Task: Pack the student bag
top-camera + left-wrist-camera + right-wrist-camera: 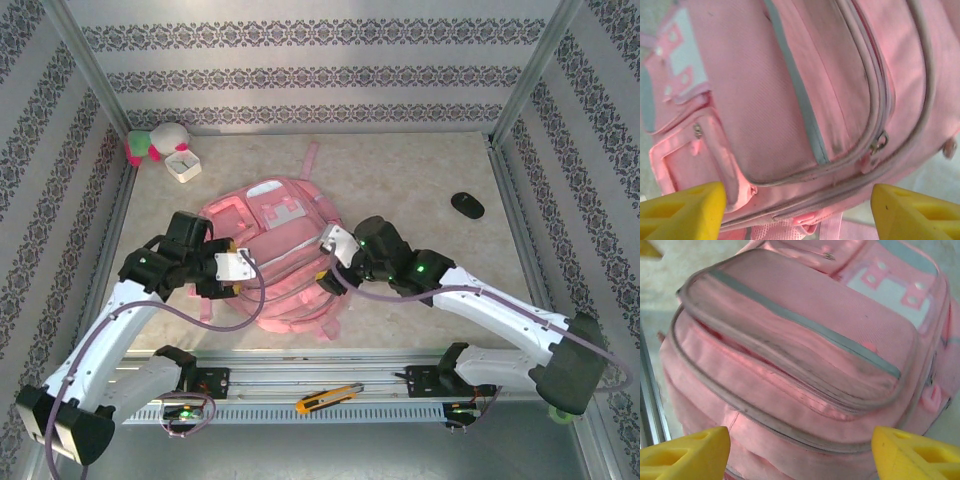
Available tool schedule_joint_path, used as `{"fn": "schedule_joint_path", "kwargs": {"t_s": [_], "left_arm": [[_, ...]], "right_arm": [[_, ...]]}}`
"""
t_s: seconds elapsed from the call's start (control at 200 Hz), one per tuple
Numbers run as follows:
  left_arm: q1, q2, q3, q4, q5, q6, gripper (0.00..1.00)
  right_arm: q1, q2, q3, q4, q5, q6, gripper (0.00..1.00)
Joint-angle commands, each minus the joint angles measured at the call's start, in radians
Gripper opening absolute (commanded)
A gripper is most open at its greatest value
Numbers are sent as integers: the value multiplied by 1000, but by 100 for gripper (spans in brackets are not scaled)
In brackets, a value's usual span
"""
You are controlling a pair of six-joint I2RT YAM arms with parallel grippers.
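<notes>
Top external view: student bag (275,250) is laid flat at mid-table (400,180), front pockets up, between the arms. Left gripper (236,268) is positioned at its left edge, fingers spread apart; right gripper (332,243) at its right edge, fingers likewise apart.

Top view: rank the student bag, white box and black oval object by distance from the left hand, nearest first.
1. student bag: table centre, directly at the left hand.
2. white box: far-left corner of the table.
3. black oval object: far right side, beyond the bag.
</notes>
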Motion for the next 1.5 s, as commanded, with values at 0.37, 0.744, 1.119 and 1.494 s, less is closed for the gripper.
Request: {"fn": "schedule_joint_path", "kwargs": {"t_s": [0.37,0.744,1.119,1.494], "left_arm": [[12,71,-158,286,29,196,75],[-18,57,-122,228,163,73,2],[-80,57,-131,521,332,-523,0],[-149,238,-93,757,308,-946,0]], "right_arm": [[-54,-109,-206,164,-2,513,69],[-105,-44,-209,199,-61,839,61],[-274,183,-95,298,-88,829,55],[-300,37,138,-157,38,666,59]]}}
